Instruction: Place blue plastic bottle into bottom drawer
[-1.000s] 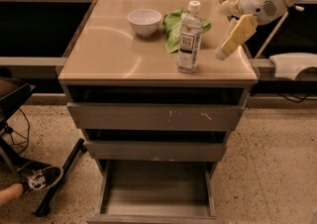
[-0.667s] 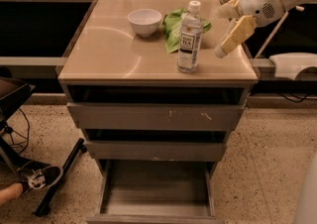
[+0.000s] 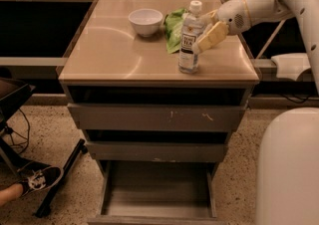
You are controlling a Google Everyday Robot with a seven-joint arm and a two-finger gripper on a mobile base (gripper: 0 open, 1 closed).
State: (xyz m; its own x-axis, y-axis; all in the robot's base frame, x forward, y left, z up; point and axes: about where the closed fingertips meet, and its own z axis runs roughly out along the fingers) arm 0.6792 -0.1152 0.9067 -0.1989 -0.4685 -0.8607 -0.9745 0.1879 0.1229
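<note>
1. Bowl first: the small round white bowl (image 3: 145,21) sits upper centre-left on the tan cabinet top (image 3: 109,55), well apart from our target, so we can ignore it.
2. The bottom drawer (image 3: 158,196), a wide shallow grey tray, stands pulled out at the lower centre of the frame. We judge the drop place ready.
3. The green crinkly snack bag (image 3: 173,29) lies just behind and to the left of the bottle. We cannot tell whether they touch, so we should close without catching the bag.
4. The slim clear bluish plastic bottle (image 3: 188,45), with its white cap and dark label, stands upright upper centre-right, near the front edge of the top.
5. The pale two-finger gripper (image 3: 205,31) hangs just right of the bottle with its jaws spread, grasping nothing. We would bring the bottle midway between the jaws at label height, well below the cap. We would squeeze gently, since thin plastic likely gives, then lift straight up before carrying it out over the front edge and down.
</note>
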